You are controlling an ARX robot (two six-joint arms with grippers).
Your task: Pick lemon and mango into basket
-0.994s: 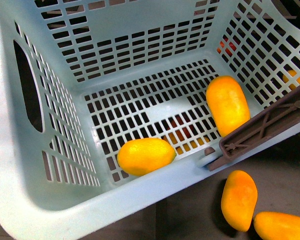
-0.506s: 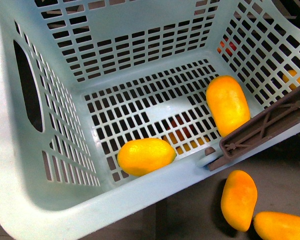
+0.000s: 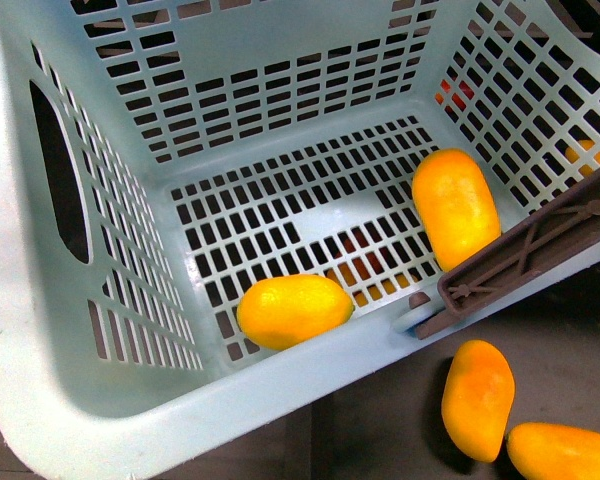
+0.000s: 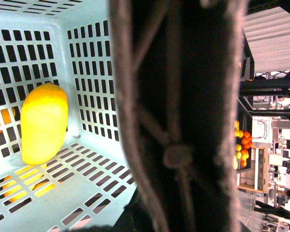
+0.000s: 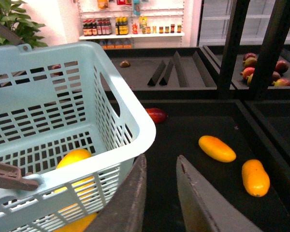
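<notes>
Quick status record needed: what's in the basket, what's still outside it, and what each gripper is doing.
basket: light aqua slotted plastic basket, brown swing handle raised above its rim
inside: egg-shaped yellow lemon on the floor by the near wall; longer yellow mango near the handle
outside: several yellow-orange and red fruits on the dark surface
left gripper: not seen; wrist view blocked by the handle
right gripper: fingers slightly apart, empty, beside the basket

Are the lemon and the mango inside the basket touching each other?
Apart. The front view shows bare slotted basket floor between the lemon near the front wall and the mango by the brown handle.
</notes>
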